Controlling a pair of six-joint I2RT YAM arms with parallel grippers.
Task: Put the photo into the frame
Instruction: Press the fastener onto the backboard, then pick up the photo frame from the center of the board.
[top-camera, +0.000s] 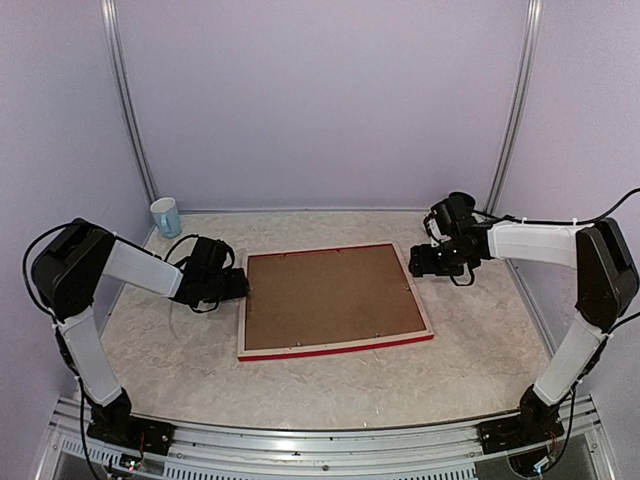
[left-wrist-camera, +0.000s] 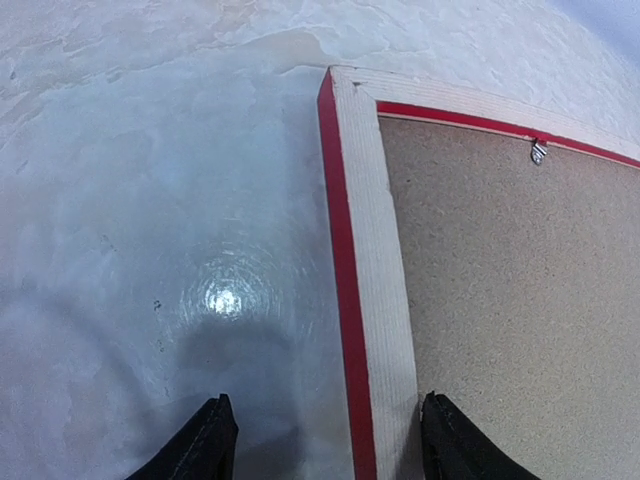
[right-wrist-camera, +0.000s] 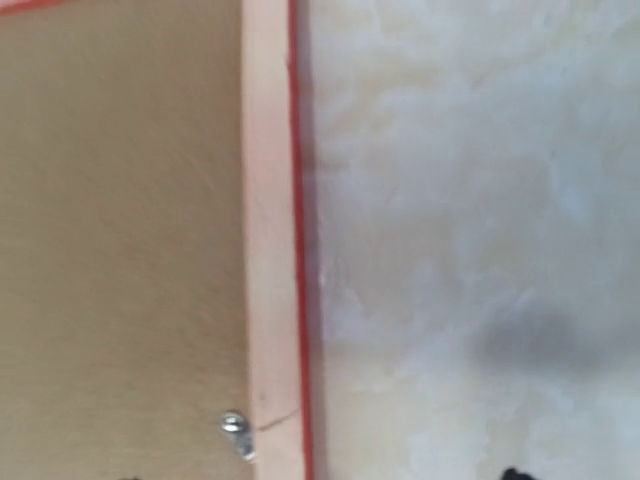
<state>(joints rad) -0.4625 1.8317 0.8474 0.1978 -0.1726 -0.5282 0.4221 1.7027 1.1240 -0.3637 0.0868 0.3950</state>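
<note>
The frame (top-camera: 335, 347) lies face down in the middle of the table, pale wood back up, red edges showing. A plain brown backing board (top-camera: 335, 295) fills it. The photo is hidden. My left gripper (top-camera: 238, 285) is open at the frame's left rail. In the left wrist view, the left gripper (left-wrist-camera: 328, 425) straddles the rail (left-wrist-camera: 385, 300), one finger over the table and one over the board (left-wrist-camera: 510, 300). My right gripper (top-camera: 415, 262) is open and empty at the frame's right rail (right-wrist-camera: 265, 250). Only its fingertips show at the bottom edge of the right wrist view.
A pale blue cup (top-camera: 166, 216) stands at the back left corner of the table. Small metal clips (left-wrist-camera: 538, 152) (right-wrist-camera: 235, 430) sit at the board's edges. Walls close the table at the back and sides.
</note>
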